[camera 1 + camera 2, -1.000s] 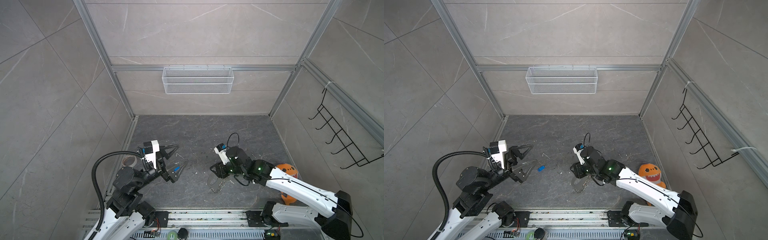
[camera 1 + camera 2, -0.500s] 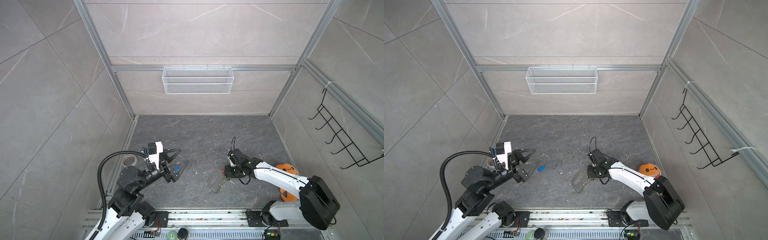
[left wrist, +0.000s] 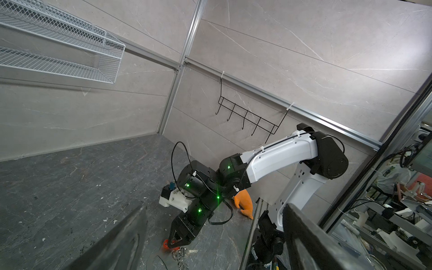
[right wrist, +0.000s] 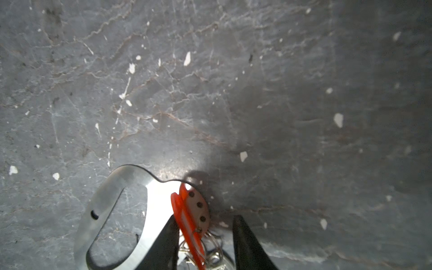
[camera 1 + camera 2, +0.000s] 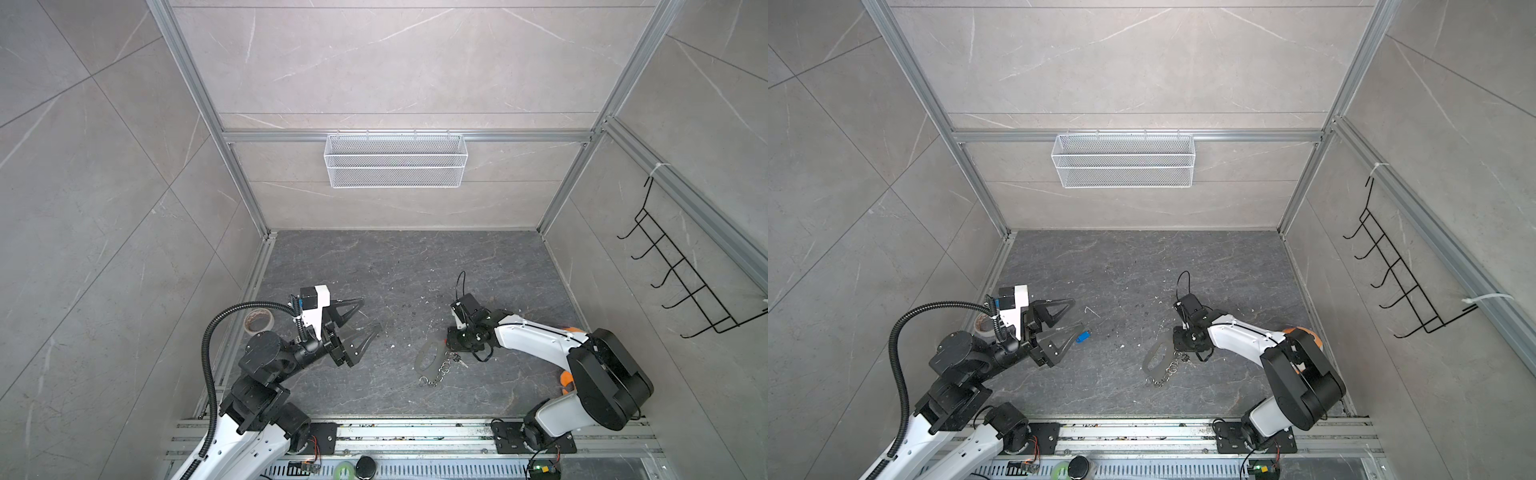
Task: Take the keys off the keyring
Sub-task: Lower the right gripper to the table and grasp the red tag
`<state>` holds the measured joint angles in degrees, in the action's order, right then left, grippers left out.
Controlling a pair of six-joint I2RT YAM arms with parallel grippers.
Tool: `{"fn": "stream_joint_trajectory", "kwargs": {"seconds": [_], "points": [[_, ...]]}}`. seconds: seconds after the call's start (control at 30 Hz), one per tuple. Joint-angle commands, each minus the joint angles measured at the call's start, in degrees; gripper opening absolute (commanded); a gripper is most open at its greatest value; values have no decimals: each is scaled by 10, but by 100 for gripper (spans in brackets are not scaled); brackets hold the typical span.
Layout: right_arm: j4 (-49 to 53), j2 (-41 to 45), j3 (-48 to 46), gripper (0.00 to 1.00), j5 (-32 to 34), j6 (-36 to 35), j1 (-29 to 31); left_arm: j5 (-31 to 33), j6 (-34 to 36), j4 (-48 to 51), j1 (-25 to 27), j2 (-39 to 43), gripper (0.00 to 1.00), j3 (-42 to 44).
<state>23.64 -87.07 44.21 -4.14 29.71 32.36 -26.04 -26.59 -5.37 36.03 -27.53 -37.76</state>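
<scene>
right pincer (image 4: 204, 217) has narrowed astride the red key (image 4: 187, 218), not yet pinching; left pincer (image 5: 370, 313) stays spread, empty.

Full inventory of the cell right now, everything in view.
red key: 1, red, between right jaws, at the rings
blue key: 1, blue, floor, by left gripper tips
silver key: 1, silver, beside rings
keyring: 1, grey tag, silver rings, floor
tape roll: 1, beige, floor's left edge
wire basket: 1, white, back wall
hook rack: 1, black, right wall
plush toy: 1, orange, behind right arm
left gripper: 1, black, open, empty
right gripper: 1, black, jaws straddling red key
</scene>
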Motion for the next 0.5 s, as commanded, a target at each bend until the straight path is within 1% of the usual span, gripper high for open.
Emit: {"fn": "stream_joint_trajectory", "kwargs": {"seconds": [0.0,0.07,0.13,0.27,0.33,0.47], "points": [[5,-11,16,35,-5,-13,-4,-19,1,-28,3,5,84,0],[5,-13,17,31,-9,-15,-4,-22,2,-25,3,4,80,-1],[7,-12,18,25,-7,-15,-3,-24,1,-24,2,2,77,-1],[9,-1,18,13,-4,-17,-4,-23,0,-23,2,0,73,-2],[12,5,21,8,-3,-20,-3,-23,0,-23,2,-2,70,-2],[21,22,25,0,4,-32,-4,-21,0,-20,3,-7,67,-3]]}}
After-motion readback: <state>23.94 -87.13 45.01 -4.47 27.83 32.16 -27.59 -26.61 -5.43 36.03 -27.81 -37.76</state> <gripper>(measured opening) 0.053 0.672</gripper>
